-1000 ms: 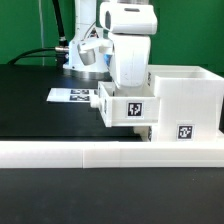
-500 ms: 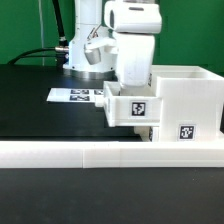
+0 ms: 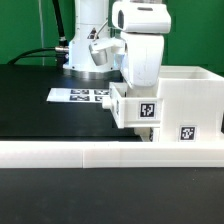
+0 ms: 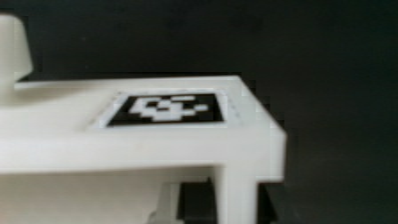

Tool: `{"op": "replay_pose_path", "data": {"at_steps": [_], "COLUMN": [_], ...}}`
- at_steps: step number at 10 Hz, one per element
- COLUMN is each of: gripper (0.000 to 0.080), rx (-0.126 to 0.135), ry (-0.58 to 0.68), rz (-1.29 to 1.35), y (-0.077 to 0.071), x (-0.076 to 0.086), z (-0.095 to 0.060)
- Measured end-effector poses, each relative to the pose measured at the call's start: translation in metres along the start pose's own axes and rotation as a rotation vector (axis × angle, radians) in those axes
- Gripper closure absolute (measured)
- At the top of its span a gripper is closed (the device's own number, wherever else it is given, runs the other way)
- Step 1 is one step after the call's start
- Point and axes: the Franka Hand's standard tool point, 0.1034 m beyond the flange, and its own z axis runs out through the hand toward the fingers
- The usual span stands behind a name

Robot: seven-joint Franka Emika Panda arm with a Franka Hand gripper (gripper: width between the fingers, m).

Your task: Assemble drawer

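My gripper (image 3: pixel 141 85) is shut on a wall of a small white drawer (image 3: pixel 138 108) with a square tag on its side, and holds it level, partly in the housing. In the wrist view a white corner with a square tag shows against the dark table. The white boxy housing (image 3: pixel 190 100), also tagged, stands on the exterior view's right. The second drawer shows partly, below the open one.
A long low white rail (image 3: pixel 100 152) runs across the front of the black table. The marker board (image 3: pixel 78 95) lies flat on the exterior view's left of the drawer. The arm's base (image 3: pixel 88 55) and cables stand behind.
My gripper has carried the drawer toward the exterior view's right, farther into the housing, and the drawer has stayed level.
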Motion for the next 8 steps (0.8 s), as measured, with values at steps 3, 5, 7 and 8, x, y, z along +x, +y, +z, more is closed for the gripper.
{"op": "replay_pose_path", "data": {"at_steps": [3,5,7,8], "gripper": [0.0540,0.0224,0.0165,0.0165], "rx": [-0.008,-0.019,-0.014,-0.020], "ry": [-0.001,-0.007,-0.021,-0.026], "rz": [0.017,0.027,0.030,0.031], "y": [0.002,0.007,0.013,0.016], "x": [-0.003,-0.003,-0.006,-0.009], "z": [-0.005,-0.017,-0.032,-0.039]}}
